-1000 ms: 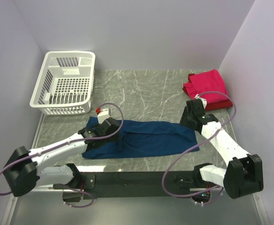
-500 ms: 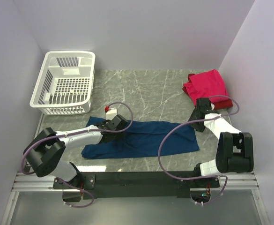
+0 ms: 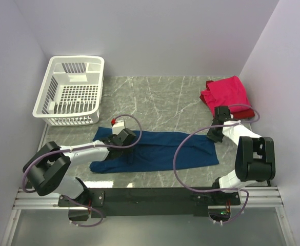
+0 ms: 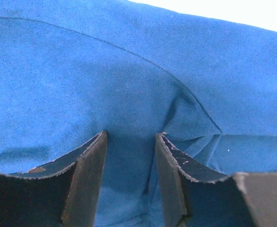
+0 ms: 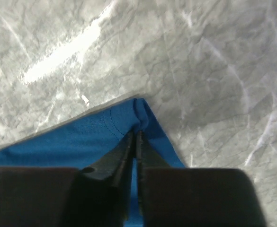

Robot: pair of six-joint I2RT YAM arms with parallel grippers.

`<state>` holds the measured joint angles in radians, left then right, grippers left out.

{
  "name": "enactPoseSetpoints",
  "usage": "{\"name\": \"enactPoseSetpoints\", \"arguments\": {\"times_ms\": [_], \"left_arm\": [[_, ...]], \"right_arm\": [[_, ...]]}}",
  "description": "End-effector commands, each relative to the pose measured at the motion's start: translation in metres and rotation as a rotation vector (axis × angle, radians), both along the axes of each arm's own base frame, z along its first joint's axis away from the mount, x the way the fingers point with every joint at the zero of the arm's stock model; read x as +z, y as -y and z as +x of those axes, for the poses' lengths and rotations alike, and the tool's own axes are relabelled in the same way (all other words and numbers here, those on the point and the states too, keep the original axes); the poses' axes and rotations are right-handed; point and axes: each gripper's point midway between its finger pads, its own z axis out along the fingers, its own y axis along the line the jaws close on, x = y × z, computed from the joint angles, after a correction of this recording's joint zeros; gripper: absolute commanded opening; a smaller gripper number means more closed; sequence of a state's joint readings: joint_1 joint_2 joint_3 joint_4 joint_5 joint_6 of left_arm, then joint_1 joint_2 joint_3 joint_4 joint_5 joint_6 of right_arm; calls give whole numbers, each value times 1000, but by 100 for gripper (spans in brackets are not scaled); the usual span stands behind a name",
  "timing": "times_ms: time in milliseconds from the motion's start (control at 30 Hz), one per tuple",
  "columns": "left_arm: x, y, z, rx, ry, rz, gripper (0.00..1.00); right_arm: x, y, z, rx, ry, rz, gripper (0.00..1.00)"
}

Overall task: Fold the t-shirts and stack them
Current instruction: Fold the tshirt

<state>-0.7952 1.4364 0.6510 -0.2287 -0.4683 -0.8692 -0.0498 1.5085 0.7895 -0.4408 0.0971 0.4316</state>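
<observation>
A: Right gripper (image 5: 134,137), status?
B: Jaws all but shut, nipping a corner of the navy blue cloth t-shirt (image 3: 165,151). Hem corner pokes out just past the tips, w/ the grey marbled stone table top (image 5: 214,71) showing around it.
A: Left gripper (image 4: 131,139)?
B: Approx half open, tips down at the same tee near its other end. Cloth w/ a seam and a small pucker sits btw the fingers (image 4: 86,175), but no pinch. Can't tell if they press it or just hover.
A: Where's the tee overall?
B: Flat on the table, a long narrow band running from one set of jaws to the other. No print showing from above.
A: The others?
B: Folded pinkish-red cloth t-shirt (image 3: 225,95) lies beyond the R jaws, near but not touching. A darker red folded t-shirt (image 3: 244,114) shows under its near edge. White slotted plastic basket (image 3: 67,120) is beyond the L jaws and off to their left, apart from the tee.
A: Which step?
B: I'd say grasp phase of the next fold on the navy one. Not stacked yet.
A: Next move needs?
B: Prob R tugging its corner slightly to straighten it, then letting go, while L stays put. R has only a thin corner, so a quick pull could slip it out.
</observation>
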Motion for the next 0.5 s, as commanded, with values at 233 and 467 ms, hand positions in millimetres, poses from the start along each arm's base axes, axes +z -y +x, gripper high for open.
{"name": "enactPoseSetpoints", "arguments": {"times_ms": [233, 467], "left_arm": [[-17, -9, -17, -12, -70, 12, 51], [-16, -9, -19, -15, -68, 3, 51]], "right_arm": [[12, 31, 4, -65, -13, -144, 0], [26, 47, 15, -89, -23, -230, 0]]}}
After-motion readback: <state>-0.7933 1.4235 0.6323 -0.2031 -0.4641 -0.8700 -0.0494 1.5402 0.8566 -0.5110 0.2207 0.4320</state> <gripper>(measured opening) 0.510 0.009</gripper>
